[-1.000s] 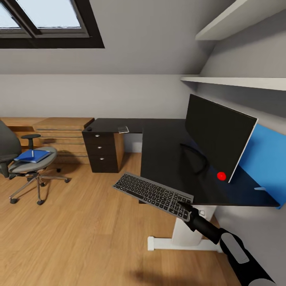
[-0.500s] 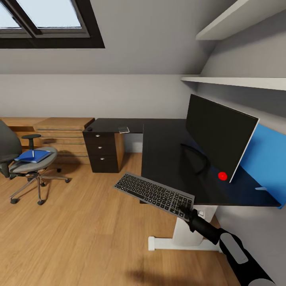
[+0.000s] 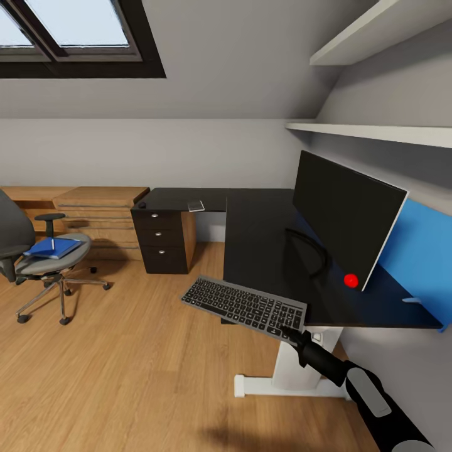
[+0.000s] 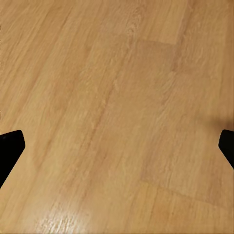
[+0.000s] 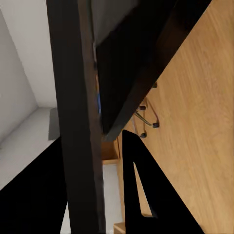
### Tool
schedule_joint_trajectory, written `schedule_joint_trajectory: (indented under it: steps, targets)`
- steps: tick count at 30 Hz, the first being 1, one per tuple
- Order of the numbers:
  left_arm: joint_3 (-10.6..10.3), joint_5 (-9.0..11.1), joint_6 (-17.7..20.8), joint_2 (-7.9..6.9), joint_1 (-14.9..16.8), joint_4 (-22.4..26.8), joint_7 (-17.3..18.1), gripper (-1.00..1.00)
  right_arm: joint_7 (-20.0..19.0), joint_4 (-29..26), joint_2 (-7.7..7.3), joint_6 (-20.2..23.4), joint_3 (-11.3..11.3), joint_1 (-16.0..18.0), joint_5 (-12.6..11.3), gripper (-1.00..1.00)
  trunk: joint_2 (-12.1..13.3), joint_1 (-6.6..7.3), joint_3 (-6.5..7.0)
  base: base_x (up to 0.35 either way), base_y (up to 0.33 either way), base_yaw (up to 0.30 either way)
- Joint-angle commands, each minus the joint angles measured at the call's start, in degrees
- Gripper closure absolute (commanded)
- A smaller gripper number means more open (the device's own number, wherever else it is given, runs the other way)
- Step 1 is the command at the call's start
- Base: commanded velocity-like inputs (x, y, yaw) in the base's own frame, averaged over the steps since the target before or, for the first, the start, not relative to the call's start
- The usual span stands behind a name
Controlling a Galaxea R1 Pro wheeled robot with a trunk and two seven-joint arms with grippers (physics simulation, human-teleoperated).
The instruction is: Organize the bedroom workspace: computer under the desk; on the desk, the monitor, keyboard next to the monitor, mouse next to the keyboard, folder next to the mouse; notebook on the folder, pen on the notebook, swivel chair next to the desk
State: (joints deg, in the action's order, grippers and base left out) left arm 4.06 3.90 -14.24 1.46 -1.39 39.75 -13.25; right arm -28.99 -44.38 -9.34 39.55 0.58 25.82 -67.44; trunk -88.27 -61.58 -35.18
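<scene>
Black keys in a thin grey frame: the slim keyboard (image 3: 243, 306) hangs in the air off the near edge of the long glossy black surface (image 3: 263, 248), tilted, its left end out over the light wood floor (image 3: 125, 376). The right hand (image 3: 292, 334) is clamped on its near right corner; in the right wrist view the dark fingers (image 5: 141, 190) bracket the keyboard's thin edge. None of it rests on the surface yet.

Judging by that, the step in hand is getting the keyboard up beside the wide black flat monitor (image 3: 345, 216), which already stands on the surface at the right on its thin curved foot, a red light at its lower corner. The next move would call for lifting the board over the edge, levelling it and setting it down in the bare stretch left of the monitor's foot. Held by one corner, it could swing or slip.

Far left, the grey upholstered swivel chair (image 3: 31, 251) holds the bright-blue flat folder (image 3: 51, 247) on its seat, well apart from the surface. A small thin object lies at the far end above the three black drawers (image 3: 161, 242); I cannot tell what it is.

The left hand (image 4: 117, 146) hangs over bare floor, fingertips wide apart, holding nothing.
</scene>
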Motion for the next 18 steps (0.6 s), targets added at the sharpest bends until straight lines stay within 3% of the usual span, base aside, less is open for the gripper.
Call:
schedule_joint_trajectory:
  steps: [1,9,14,16,18]
  targets:
    - [0.1,0.4,-0.1,0.03,0.0,0.1,0.1,-1.0,0.0,0.0,0.0,0.2,0.0,0.0,0.3,1.0,0.4,0.23,0.14,0.0,0.0,0.0]
    - [0.0,0.4,-0.1,0.05,0.0,0.1,0.1,-1.0,-0.2,-0.4,0.38,0.2,-0.1,0.0,0.2,1.0,3.6,1.98,1.58,0.0,0.0,0.0]
    - [0.0,0.4,0.1,0.11,0.0,0.0,0.1,-1.0,-1.0,-1.8,2.3,-2.5,-0.1,0.0,0.1,1.0,5.6,3.08,2.47,0.0,0.0,0.0]
    - [0.0,0.4,0.2,0.1,0.0,0.0,0.1,-1.0,-2.1,-3.1,3.89,-5.2,-0.1,0.0,0.2,1.0,6.4,3.52,2.83,0.0,0.0,0.0]
    - [0.0,0.4,0.3,0.06,0.0,0.0,0.0,-1.0,-2.6,-3.7,7.16,-10.8,-0.1,0.0,0.3,1.0,7.2,3.96,3.19,0.0,0.0,0.0]
